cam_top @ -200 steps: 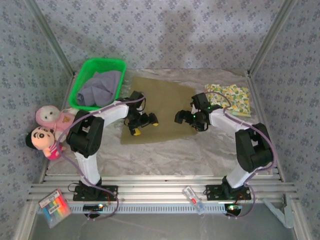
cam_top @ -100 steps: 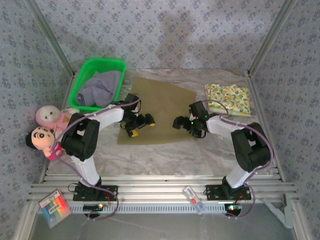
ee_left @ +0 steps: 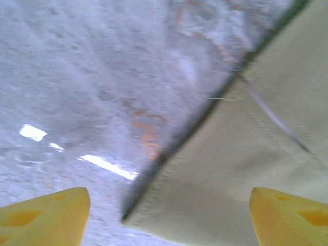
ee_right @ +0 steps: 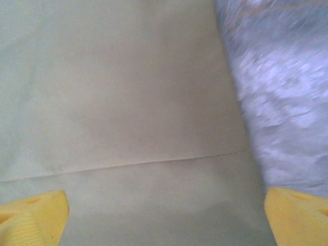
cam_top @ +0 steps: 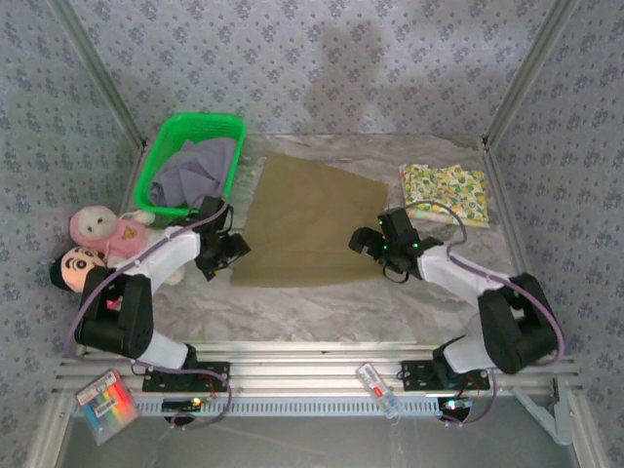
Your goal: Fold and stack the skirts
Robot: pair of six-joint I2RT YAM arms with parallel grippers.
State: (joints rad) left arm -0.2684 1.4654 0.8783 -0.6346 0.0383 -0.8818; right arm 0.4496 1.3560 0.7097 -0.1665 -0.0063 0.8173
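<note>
At the table's left edge two plush dolls (cam_top: 90, 244) lie huddled together. Behind them, in the far left corner, stands a green basket (cam_top: 156, 166) with the lavender-grey skirt (cam_top: 195, 174) crumpled inside it.

Just right of the dolls, the left gripper (cam_top: 226, 253) sits low over the table (cam_top: 322, 304), beside the near left corner of the olive skirt (cam_top: 307, 226). Its jaws stand wide and grip nothing. In the left wrist view the yellow fingertips (ee_left: 43, 215) sit at the two bottom corners of the picture. The skirt's stitched corner lies between them on the crinkled grey cover, touching neither.

The olive skirt is spread flat in the middle of the table, one layer thick. It is broader along its near edge than along its far one, and its far left corner reaches up beside the basket.

The right gripper (cam_top: 359, 240) hangs over the skirt's right edge, pointing toward the left arm. Its jaws are also spread wide with nothing between them. The right wrist view shows its yellow fingertips (ee_right: 31, 218) at both bottom corners. Smooth olive cloth crossed by one faint seam lies below, and the cloth's edge and the grey cover show at the right.

In the far right corner of the table the yellow-green floral skirt (cam_top: 446, 192) lies folded into a neat rectangle. A narrow strip of bare cover separates it from the olive skirt.
</note>
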